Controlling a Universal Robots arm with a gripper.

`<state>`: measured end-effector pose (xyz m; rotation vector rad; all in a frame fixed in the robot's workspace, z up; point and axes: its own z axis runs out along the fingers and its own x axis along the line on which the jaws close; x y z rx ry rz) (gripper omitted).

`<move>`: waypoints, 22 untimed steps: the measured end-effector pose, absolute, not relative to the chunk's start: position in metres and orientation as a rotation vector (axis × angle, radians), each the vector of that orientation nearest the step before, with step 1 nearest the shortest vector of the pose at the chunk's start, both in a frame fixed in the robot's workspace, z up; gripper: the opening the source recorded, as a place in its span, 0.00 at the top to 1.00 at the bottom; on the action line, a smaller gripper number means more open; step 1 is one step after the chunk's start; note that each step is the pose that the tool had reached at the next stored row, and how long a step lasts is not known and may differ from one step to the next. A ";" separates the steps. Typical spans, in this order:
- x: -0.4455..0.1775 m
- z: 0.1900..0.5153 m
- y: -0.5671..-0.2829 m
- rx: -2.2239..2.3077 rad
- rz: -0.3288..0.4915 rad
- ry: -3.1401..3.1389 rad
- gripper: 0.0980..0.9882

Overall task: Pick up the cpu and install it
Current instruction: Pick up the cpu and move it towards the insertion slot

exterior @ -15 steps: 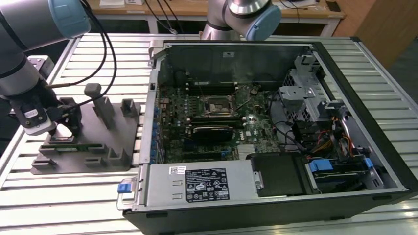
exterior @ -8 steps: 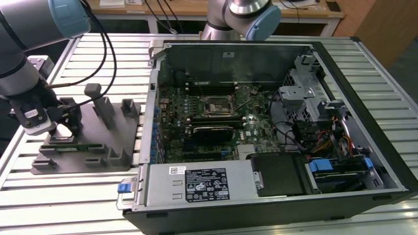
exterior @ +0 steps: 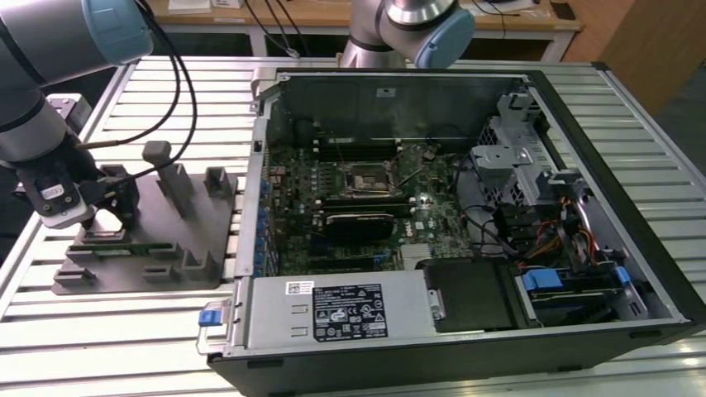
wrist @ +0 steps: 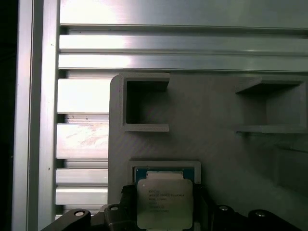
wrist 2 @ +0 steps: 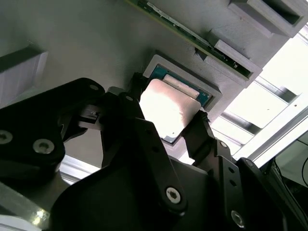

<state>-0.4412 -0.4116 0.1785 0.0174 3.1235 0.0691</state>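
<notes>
The cpu [wrist: 165,202], a flat square chip with a shiny silver top, sits between my gripper's [wrist: 165,214] two black fingers, which stand open at its opposite edges. In the second wrist view the cpu [wrist 2: 168,108] with its teal-green rim rests in a square pocket in the grey fixture tray [wrist 2: 72,43]. The exterior view has my gripper [exterior: 111,222] low over the tray [exterior: 144,269] at that view's left. The black socket frame [exterior: 364,178] lies on the motherboard inside the open computer case [exterior: 617,248], well apart from the gripper.
The tray carries upright posts [exterior: 177,178] and a green circuit strip [exterior: 138,246] close to my gripper. A second arm [exterior: 425,29] stands behind the case. Cables [exterior: 182,91] drape over the slatted aluminium table [exterior: 132,339]. Drive bays and wiring crowd the case's right side.
</notes>
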 end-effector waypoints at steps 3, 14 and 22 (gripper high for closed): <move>-0.441 0.179 -0.412 0.017 0.069 3.124 0.42; -0.441 0.181 -0.412 0.017 0.069 3.124 0.50; -0.441 0.184 -0.412 0.017 0.069 3.124 0.50</move>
